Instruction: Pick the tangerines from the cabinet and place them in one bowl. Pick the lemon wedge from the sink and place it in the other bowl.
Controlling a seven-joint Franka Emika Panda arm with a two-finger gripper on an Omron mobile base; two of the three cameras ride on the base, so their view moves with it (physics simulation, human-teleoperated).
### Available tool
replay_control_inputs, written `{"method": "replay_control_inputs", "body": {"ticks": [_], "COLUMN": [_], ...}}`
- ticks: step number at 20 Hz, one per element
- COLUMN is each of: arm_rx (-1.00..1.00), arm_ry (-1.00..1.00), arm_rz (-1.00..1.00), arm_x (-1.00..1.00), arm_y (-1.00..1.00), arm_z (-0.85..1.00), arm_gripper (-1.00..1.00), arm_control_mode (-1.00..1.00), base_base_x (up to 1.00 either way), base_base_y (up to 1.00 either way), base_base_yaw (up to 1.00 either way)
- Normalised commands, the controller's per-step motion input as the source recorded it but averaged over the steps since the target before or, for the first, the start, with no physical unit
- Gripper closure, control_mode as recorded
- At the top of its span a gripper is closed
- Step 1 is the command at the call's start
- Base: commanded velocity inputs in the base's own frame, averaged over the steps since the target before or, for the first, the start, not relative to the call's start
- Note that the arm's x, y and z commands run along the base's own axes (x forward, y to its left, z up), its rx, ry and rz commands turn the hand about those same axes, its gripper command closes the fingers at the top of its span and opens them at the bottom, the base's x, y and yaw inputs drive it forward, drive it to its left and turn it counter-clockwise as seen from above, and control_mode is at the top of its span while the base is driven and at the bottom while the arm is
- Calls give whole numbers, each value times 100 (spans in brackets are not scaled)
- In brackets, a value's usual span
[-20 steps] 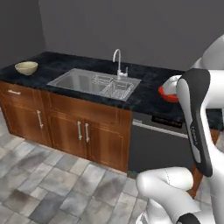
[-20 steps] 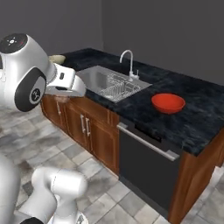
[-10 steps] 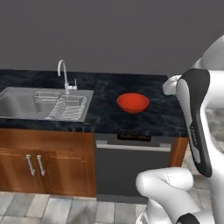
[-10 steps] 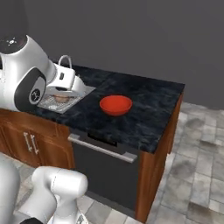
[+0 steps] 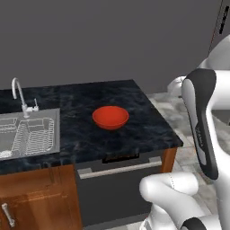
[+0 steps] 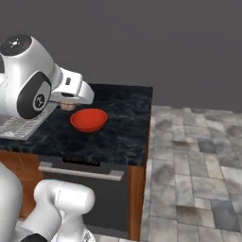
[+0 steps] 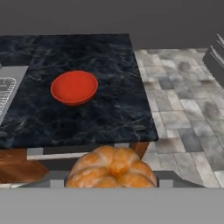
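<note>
Gripper [image 7: 112,183] clamped on a tangerine [image 7: 112,169], jaws apart only as far as the fruit forced them — the hand view showed the orange ball seated low between the tips. It hung off the near edge of the bench [image 5: 148,117], out over the front of the dishwasher [image 5: 117,188] below the red bowl [image 5: 110,117].

From the tangerine, the bowl lay ahead and somewhat to the left in the hand view, well apart, with a stretch of dark stone between. The bowl sat alone at this end of the bench, its inside bare as far as could be seen. In the right base view the hand [image 6: 71,92] hovered just behind and left of the bowl [image 6: 88,119], a tan lump tucked under it — likely the same fruit.

The sink [image 5: 27,134] with its rack lay left of the bowl, the faucet [image 5: 20,96] behind it. No lemon wedge could be made out in the basin.

By my judgement the carry was near its end: the coming move called for a reach forward and a little left, until the fruit stood over the bowl, then a short drop. A round fruit has no long axis to mind; the risk was letting go short and having it roll off the bench edge.
</note>
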Motion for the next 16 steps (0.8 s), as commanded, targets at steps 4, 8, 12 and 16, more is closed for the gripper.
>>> {"method": "replay_control_inputs", "body": {"ticks": [4, 8, 12, 16], "arm_rx": [0, 0, 0, 0], "arm_ry": [0, 0, 0, 0], "arm_rz": [0, 0, 0, 0], "arm_x": [0, 0, 0, 0], "arm_y": [0, 0, 0, 0], "arm_z": [0, 0, 0, 0], "arm_gripper": [100, 100, 100, 100], "arm_control_mode": [100, 100, 100, 100], "base_base_x": [3, 19, 33, 43], "base_base_y": [35, 43, 48, 13], "base_base_yaw": [-42, -27, 0, 27]}}
